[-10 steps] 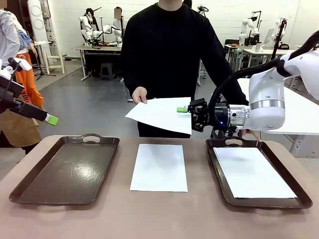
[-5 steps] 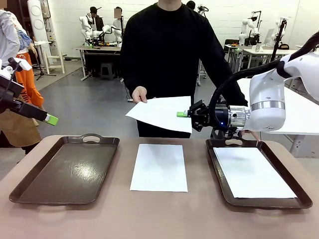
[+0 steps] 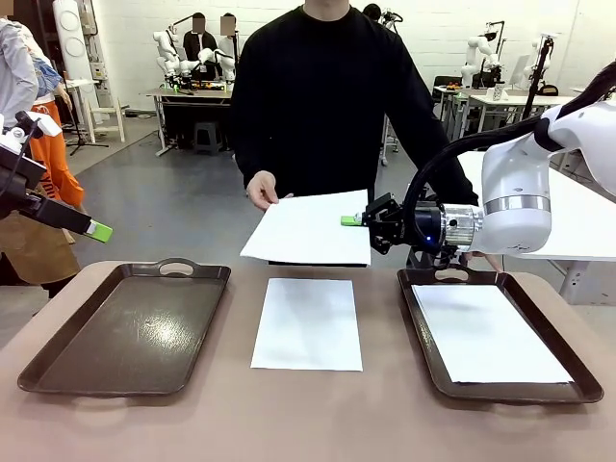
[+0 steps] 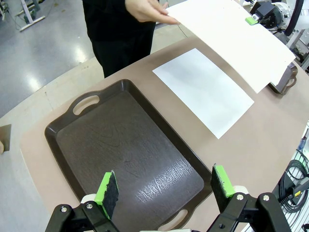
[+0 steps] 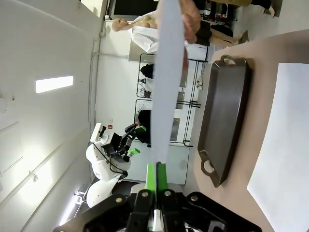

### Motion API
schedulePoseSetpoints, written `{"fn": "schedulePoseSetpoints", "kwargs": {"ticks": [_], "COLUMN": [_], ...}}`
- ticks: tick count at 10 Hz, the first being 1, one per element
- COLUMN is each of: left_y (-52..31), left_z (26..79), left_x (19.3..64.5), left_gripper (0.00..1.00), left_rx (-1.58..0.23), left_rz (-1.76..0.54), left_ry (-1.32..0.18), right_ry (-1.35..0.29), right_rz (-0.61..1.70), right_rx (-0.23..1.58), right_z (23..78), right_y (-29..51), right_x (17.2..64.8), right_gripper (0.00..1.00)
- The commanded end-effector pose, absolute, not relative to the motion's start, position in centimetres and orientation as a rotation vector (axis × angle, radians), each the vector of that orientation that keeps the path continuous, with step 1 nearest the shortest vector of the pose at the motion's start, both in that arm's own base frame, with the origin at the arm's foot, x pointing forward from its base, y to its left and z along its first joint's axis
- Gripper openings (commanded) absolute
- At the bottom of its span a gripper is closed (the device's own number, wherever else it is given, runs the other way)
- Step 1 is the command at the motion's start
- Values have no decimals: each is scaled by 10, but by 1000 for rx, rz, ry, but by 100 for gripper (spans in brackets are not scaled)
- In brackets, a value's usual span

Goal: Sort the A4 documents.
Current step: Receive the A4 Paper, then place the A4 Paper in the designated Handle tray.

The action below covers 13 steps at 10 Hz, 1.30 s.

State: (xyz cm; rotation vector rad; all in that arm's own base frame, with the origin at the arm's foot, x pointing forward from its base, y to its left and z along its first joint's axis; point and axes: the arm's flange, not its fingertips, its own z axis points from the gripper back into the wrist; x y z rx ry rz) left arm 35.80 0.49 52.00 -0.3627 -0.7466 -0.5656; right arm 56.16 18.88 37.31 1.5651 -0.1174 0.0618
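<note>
Midair above the tabletop (image 3: 385, 414), the right jaws pinch a paper sheet (image 3: 313, 226) that the person's hand (image 3: 262, 190) offers — a handover, likely for sorting — while the left jaws gape wide.

Light: bright, even, overhead; shadows soft.
Glare: white sheen on empty brown tray (image 4: 120, 140) (strongest at its near end).
Wrist views: edges bow, wide-angle.
Focus: sharp; ceiling panel (image 5: 54, 83) blown out.
</note>
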Motion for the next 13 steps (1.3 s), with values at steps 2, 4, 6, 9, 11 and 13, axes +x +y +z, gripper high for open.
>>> {"fn": "schedulePoseSetpoints", "kwargs": {"ticks": [2, 4, 6, 9, 11, 13], "left_y": [7, 7, 7, 7, 7, 7], "left_z": [518, 518, 518, 518, 518, 518], "left_x": [359, 359, 359, 359, 359, 359], "left_gripper": [100, 100, 100, 100, 100, 100], "left_rx": [-376, -376, -376, -376, -376, -376], "left_rz": [-567, -567, -567, -567, -567, -567], "left_ry": [-752, -752, -752, -752, -752, -752], "right_ry": [-50, -110, -110, -110, -110, -110], "right_rz": [150, 72, 72, 72, 72, 72], "right_rx": [1588, 1572, 1572, 1572, 1572, 1572], "right_z": [380, 374, 374, 374, 374, 374], "right_y": [188, 189, 189, 189, 189, 189], "right_x": [568, 561, 561, 561, 561, 561], "right_gripper": [0, 0, 0, 0, 0, 0]}}
